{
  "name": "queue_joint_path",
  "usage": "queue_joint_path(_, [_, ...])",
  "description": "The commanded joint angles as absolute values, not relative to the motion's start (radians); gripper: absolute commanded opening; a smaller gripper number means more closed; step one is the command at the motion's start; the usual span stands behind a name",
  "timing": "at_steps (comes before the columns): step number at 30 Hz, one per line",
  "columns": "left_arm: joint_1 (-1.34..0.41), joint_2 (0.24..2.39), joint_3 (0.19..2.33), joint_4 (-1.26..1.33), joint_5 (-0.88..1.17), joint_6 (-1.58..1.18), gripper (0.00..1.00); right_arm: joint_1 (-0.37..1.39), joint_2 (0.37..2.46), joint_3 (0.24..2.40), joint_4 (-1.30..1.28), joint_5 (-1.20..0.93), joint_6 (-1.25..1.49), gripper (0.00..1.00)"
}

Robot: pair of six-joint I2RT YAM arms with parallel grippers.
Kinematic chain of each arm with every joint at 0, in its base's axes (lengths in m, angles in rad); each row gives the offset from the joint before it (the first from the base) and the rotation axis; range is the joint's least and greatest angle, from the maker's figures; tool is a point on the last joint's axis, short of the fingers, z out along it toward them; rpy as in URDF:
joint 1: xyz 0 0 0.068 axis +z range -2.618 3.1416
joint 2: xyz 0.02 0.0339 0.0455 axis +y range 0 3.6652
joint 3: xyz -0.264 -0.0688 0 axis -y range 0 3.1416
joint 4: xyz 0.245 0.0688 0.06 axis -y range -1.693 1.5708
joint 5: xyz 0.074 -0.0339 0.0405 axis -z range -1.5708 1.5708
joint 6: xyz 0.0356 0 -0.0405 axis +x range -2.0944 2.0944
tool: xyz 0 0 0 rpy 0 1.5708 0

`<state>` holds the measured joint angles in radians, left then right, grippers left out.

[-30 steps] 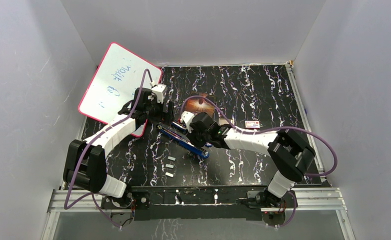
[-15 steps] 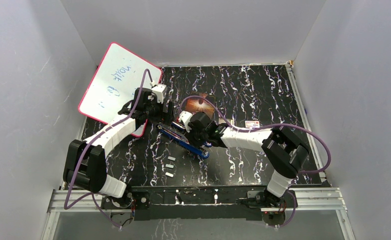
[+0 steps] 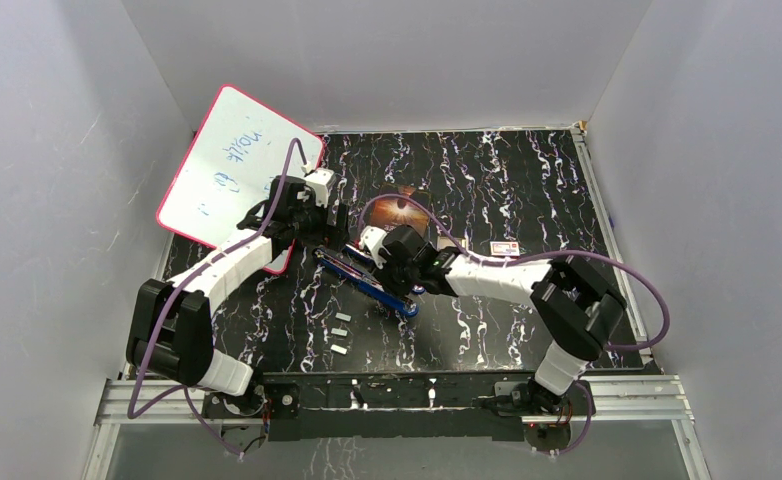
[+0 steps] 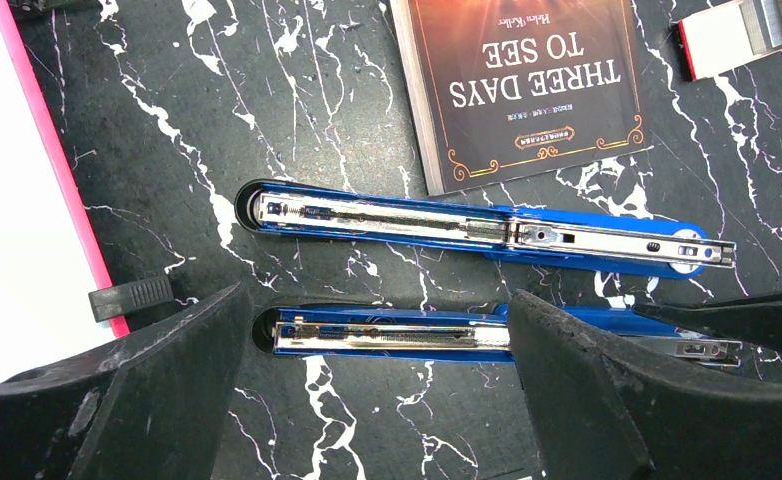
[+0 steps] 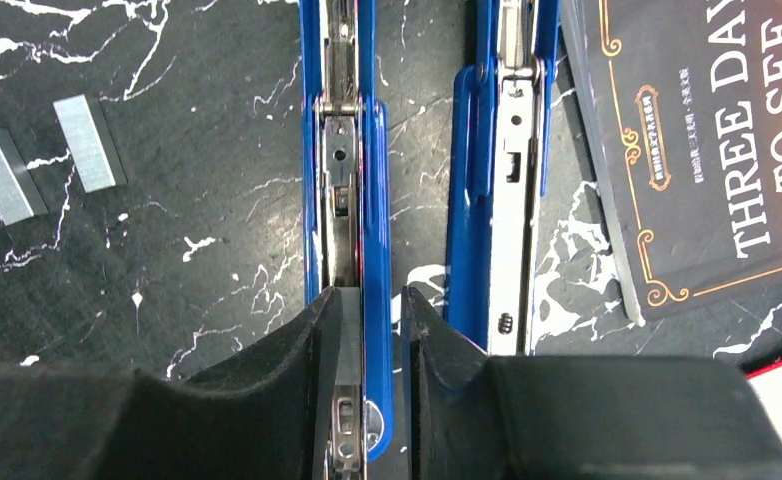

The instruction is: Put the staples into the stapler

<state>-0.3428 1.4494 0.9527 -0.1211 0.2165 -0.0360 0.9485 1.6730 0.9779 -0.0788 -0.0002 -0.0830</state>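
Observation:
Two blue staplers lie opened flat and show as two long blue bars with metal channels side by side. The left wrist view has an upper bar (image 4: 487, 228) and a lower bar (image 4: 387, 335). My left gripper (image 4: 377, 297) hovers wide open over the lower bar, empty. My right gripper (image 5: 372, 295) stands only a little open at the staplers' near end (image 3: 404, 288), astride the blue side wall of the left bar (image 5: 342, 150). A grey strip of staples (image 5: 352, 335) lies in that channel against the left finger. Loose staples (image 5: 87, 143) lie on the table (image 3: 340, 332).
A dark book (image 3: 407, 212) lies just beyond the staplers, close to the right bar (image 5: 502, 150). A red-and-white box (image 3: 505, 248) sits to the right. A pink-edged whiteboard (image 3: 232, 165) leans at the back left, beside my left arm. Grey walls enclose the table.
The right arm's elbow shifted slightly left and then back. Both grippers and the staplers stay where they were.

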Motion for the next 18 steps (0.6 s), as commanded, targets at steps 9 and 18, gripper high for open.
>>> queue_joint_path(9, [-0.347, 1.431, 0.968, -0.131, 0.216, -0.025, 0.98, 0.948, 1.562, 0.922, -0.196, 0.009, -0.096, 0.36])
queue_joint_path(18, [-0.347, 1.43, 0.968, -0.13, 0.218, -0.026, 0.98, 0.948, 1.509, 0.939, -0.078, 0.007, -0.069, 0.37])
